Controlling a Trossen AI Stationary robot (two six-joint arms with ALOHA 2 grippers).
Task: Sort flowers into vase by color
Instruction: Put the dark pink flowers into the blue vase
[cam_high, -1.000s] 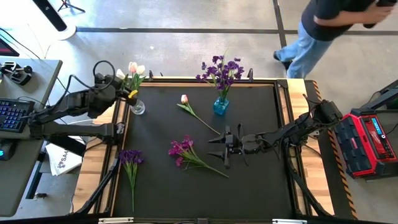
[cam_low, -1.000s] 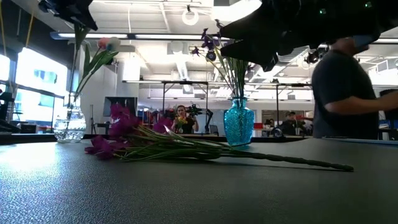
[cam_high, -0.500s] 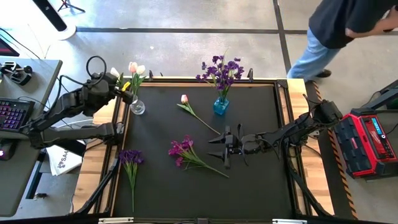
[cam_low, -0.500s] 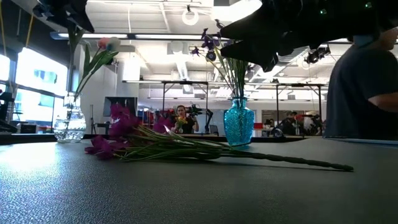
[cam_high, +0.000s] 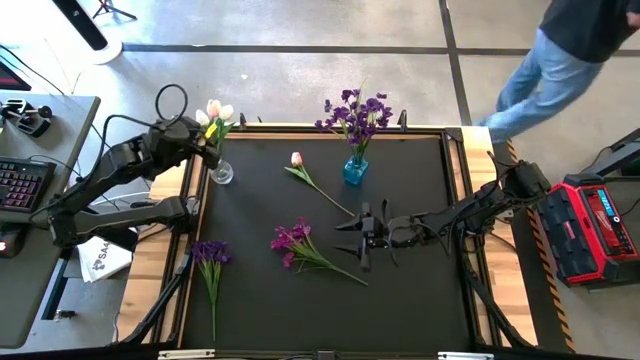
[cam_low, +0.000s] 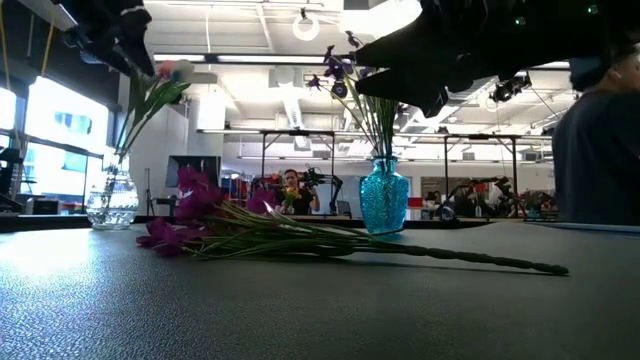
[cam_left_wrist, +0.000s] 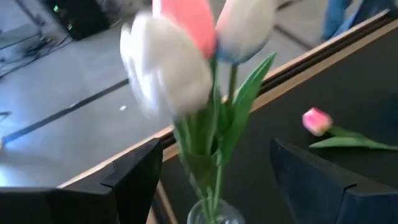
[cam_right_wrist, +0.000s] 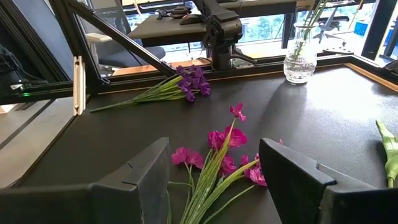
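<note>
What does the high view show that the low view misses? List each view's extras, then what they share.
Only the high view: the pink tulip lying on the mat, the dark purple bunch near the left edge, and both arms whole.
Only the low view: the room behind the table.
Both: the blue vase of purple flowers, the clear vase of tulips, and the magenta bunch on the mat.

Tulips (cam_high: 217, 112) upright in glass, perhaps three; magenta spray (cam_high: 293, 240) lying flat.
</note>
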